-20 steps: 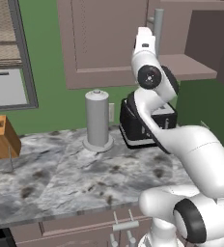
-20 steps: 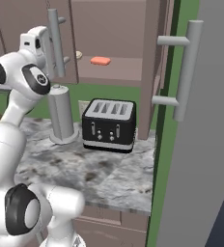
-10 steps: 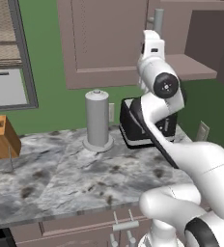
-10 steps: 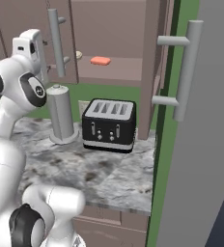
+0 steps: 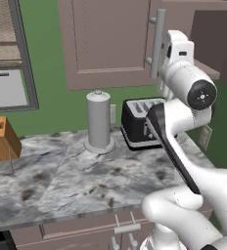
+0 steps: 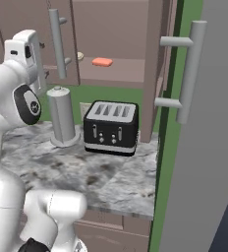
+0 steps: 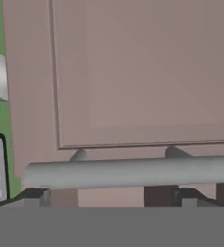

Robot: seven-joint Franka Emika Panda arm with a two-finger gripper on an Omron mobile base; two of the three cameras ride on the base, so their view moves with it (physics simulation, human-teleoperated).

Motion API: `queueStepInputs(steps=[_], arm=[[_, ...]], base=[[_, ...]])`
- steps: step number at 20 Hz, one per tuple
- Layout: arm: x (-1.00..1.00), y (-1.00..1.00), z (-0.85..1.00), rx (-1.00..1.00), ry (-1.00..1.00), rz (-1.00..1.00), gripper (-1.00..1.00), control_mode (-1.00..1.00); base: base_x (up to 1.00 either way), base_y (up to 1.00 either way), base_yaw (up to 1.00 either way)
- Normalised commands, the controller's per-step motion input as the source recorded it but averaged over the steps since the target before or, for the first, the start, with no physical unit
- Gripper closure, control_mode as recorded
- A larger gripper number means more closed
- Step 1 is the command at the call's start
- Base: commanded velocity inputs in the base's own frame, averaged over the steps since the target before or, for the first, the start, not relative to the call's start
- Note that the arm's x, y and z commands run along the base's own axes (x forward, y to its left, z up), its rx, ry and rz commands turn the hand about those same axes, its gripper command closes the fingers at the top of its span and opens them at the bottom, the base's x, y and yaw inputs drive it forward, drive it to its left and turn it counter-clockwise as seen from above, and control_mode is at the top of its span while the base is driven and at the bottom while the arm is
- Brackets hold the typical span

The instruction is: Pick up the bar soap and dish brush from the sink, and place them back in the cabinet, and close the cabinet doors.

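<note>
Hand view looked along the end effector (image 7: 116, 193) at a flat, panelled mauve-brown cabinet door (image 7: 143, 72), whose smooth grey cylindrical bar handle (image 7: 128, 172) lay just ahead of the two dark fingertips; whether they were spread or pressed together I cannot tell. From the left base view, the white arm reached up with its wrist raised beside that handle (image 5: 157, 44). Past the end effector, inside the cabinet (image 6: 121, 29), the salmon-pink rounded bar soap (image 6: 102, 62) lay on the shelf. Below it, a black toaster (image 6: 111, 128) and a grey cylinder (image 6: 62, 118) stood on the marbled grey countertop (image 6: 86, 172).
</note>
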Motion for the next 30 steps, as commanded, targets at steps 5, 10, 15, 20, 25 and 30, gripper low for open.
queueStepInputs(steps=[5,10,15,20,25,30], arm=[[-0.62,-0.37,0.09,0.0,0.03,0.0,-1.0,-1.0],[-0.49,-0.51,0.05,0.0,0.06,0.0,-1.0,-1.0],[-0.61,-0.34,0.06,0.0,0.07,0.0,-1.0,-1.0],[-0.63,-0.03,0.06,0.0,0.04,0.01,-1.0,-1.0],[-0.53,-0.03,0.08,0.0,0.02,0.05,-1.0,-1.0],[-0.47,-0.04,0.01,0.0,0.03,0.07,-1.0,-1.0]], base=[[0.0,0.0,0.0],[0.0,0.0,0.0],[0.0,0.0,0.0],[0.0,0.0,0.0],[0.0,0.0,0.0],[0.0,0.0,0.0]])
